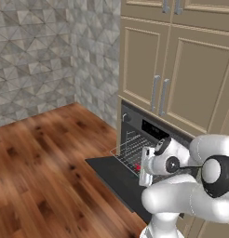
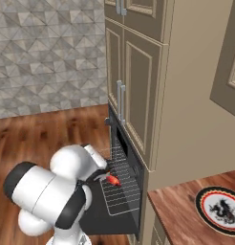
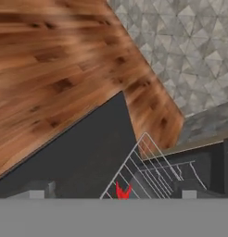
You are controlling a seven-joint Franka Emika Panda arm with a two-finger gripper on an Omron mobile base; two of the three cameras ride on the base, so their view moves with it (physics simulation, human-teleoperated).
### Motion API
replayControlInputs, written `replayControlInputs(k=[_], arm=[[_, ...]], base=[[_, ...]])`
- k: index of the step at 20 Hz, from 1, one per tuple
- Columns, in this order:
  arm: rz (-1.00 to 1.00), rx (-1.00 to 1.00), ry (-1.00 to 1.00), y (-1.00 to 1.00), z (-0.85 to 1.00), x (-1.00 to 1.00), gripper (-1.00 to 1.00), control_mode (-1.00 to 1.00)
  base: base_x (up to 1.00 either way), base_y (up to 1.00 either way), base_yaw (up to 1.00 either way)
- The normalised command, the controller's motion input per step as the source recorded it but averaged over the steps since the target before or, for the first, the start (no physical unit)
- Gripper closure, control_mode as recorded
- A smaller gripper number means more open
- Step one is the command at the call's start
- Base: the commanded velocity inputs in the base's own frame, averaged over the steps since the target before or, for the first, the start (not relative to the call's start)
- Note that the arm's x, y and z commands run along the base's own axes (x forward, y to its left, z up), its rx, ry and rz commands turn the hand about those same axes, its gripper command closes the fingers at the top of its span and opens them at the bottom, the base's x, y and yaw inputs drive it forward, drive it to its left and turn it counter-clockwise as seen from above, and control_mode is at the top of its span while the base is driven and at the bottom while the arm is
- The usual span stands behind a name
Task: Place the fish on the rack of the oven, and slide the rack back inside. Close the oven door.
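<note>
Your end effector (image 3: 113, 193) is spread wide with nothing between its tips; in the hand view the two light grey tips sit far apart at the bottom, above the rack (image 3: 148, 173) and the oven door (image 3: 83, 152). The fish (image 2: 112, 180), small and red-orange, lies on the rack (image 2: 120, 184), near the edge closest to your arm. In the left base view you can see a bit of the fish (image 1: 138, 167) just beside the white hand, resting on the wire grid (image 1: 130, 149).

The rack is pulled out of the oven (image 1: 149, 132) and hangs over the door (image 1: 114, 179), which is folded down flat above the wooden floor (image 1: 42, 176). In the right base view the oven (image 2: 123, 148) sits framed by beige cabinets (image 2: 133, 81) with steel bar handles.

To your right, a round black-rimmed plate (image 2: 220, 209) with a dark pattern lies on a wooden surface (image 2: 176, 217), well apart from the oven. A grey tiled wall (image 1: 37, 56) stands behind the floor.
</note>
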Motion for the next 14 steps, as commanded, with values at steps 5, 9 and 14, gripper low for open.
replayControlInputs(k=[5,9,14], arm=[[0.21,-0.14,0.39,0.4,0.04,0.07,-1.0,-1.0],[0.11,-0.33,0.32,0.74,0.0,0.08,-1.0,-1.0],[0.01,-0.41,0.06,0.82,-0.1,0.0,-1.0,-1.0]], base=[[0.0,0.0,0.0],[0.0,0.0,0.0],[0.0,0.0,0.0]])
